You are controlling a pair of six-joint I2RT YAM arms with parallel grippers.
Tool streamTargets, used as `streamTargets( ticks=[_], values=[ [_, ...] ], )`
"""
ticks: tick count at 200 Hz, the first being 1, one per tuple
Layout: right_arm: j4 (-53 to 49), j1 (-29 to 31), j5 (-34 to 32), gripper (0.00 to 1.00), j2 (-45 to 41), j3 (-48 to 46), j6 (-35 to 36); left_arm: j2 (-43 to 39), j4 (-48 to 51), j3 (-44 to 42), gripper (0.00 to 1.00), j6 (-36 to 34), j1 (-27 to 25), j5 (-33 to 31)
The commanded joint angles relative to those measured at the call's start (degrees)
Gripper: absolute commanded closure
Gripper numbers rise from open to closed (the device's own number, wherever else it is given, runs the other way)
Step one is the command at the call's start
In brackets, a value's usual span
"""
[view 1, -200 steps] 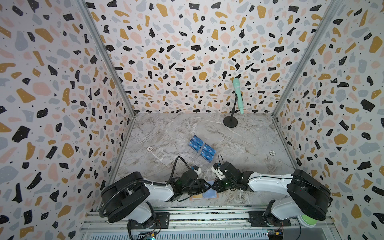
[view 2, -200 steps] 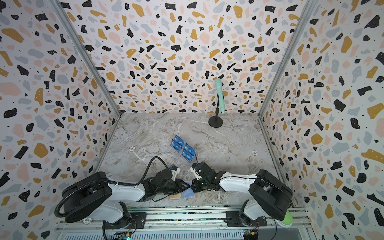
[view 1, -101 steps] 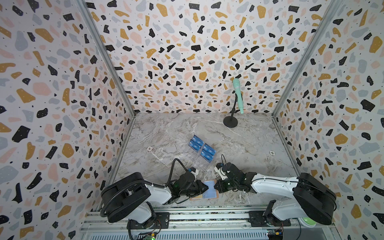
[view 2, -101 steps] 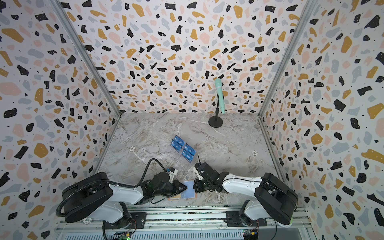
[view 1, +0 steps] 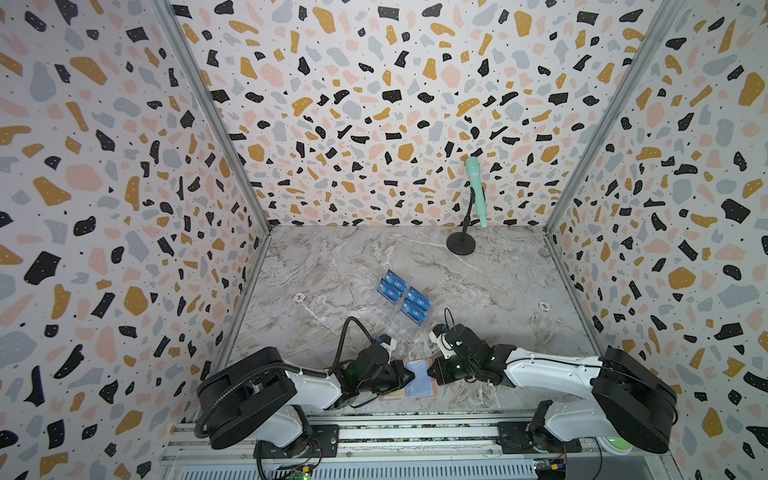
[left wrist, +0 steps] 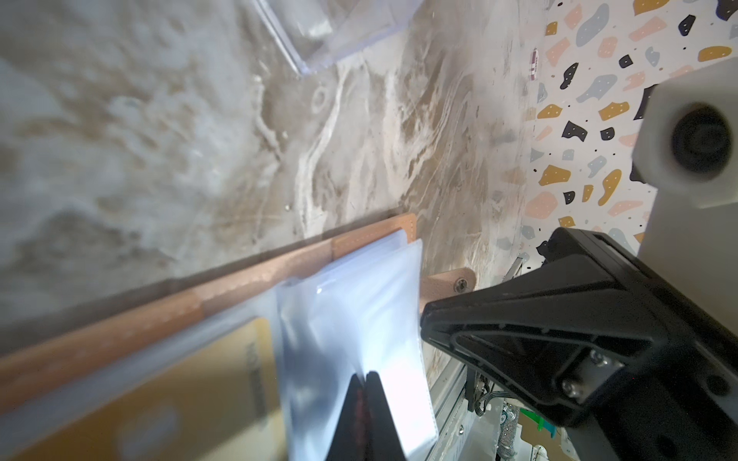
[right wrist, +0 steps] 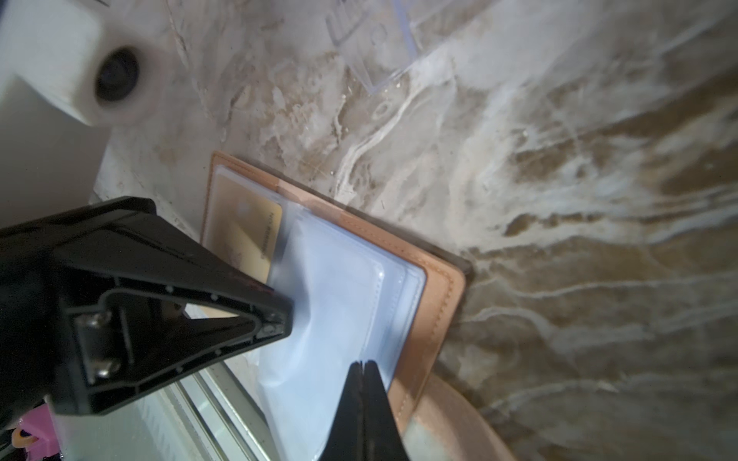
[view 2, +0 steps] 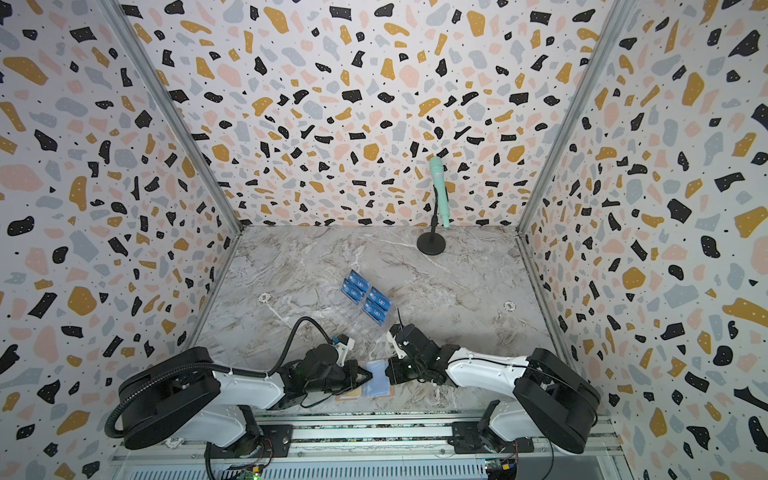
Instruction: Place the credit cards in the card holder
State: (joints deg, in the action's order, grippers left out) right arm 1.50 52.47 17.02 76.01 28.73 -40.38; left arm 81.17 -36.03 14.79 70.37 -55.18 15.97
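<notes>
Down at the front edge of the desk (view 1: 332, 266) the card holder (right wrist: 439, 303) lies open, a gold card (right wrist: 247, 235) in one pocket. The left gripper (left wrist: 365, 379) and right gripper (right wrist: 362, 367) are each pinched closed on a raised clear sleeve (left wrist: 359, 311) from opposite sides. Blue cards (view 1: 417, 300) sit farther back.

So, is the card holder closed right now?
No, the card holder lies open, its clear sleeves exposed and a gold card showing under one.

acrylic stand (view 1: 400, 327) blocks centre; table (view 1: 498, 291) beyond open.
</notes>
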Motion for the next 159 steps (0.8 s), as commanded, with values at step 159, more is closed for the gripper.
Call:
streamTargets(
  ticks=[159],
  values=[
    [8.58,-0.14,6.57,0.98,2.13,-0.96,-1.10,-1.37,-6.10,-3.10,0.96,-1.45,-0.02,0.63]
  ],
)
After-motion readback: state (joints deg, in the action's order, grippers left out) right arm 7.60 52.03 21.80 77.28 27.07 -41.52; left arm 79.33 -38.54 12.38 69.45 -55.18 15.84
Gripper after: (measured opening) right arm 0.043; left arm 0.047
